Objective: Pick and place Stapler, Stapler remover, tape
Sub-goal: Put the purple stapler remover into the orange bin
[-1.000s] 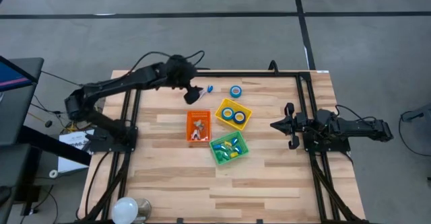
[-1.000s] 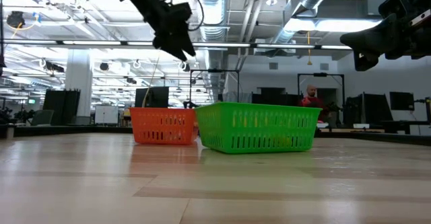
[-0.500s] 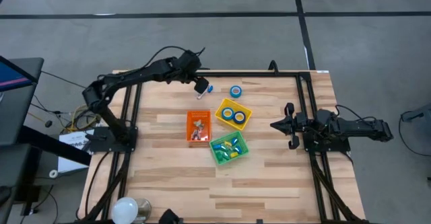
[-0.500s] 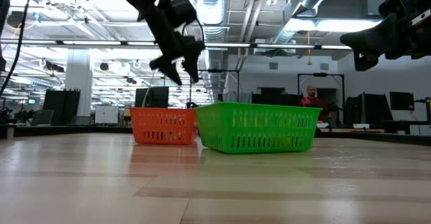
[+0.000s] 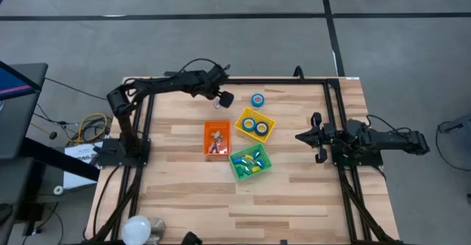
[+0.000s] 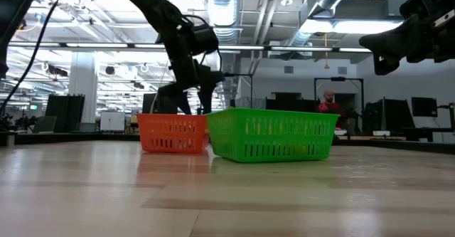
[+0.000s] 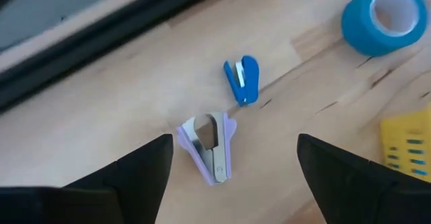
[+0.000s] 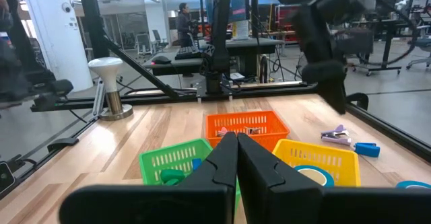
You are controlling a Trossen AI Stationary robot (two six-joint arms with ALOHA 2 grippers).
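My left gripper (image 5: 224,97) is open and hovers low over the table's far edge, left of a loose blue tape roll (image 5: 257,99). In the left wrist view, its fingers (image 7: 145,173) stand on either side of a lilac staple remover (image 7: 210,146) lying flat on the wood. A small blue stapler (image 7: 242,79) lies just beyond it, and the tape roll (image 7: 387,15) farther off. In the high view the gripper hides the stapler. My right gripper (image 5: 310,136) is shut and waits at the table's right side, raised.
Three small bins sit mid-table: an orange bin (image 5: 216,138), a yellow bin (image 5: 255,124) holding two blue tape rolls, and a green bin (image 5: 250,161) with mixed small items. The black frame rail runs along the far edge just behind the left gripper. Bare wood lies toward the near edge.
My left gripper has come down close over the staple remover and stapler. The left arm's elbow has swung toward the far edge. The right arm has kept still.
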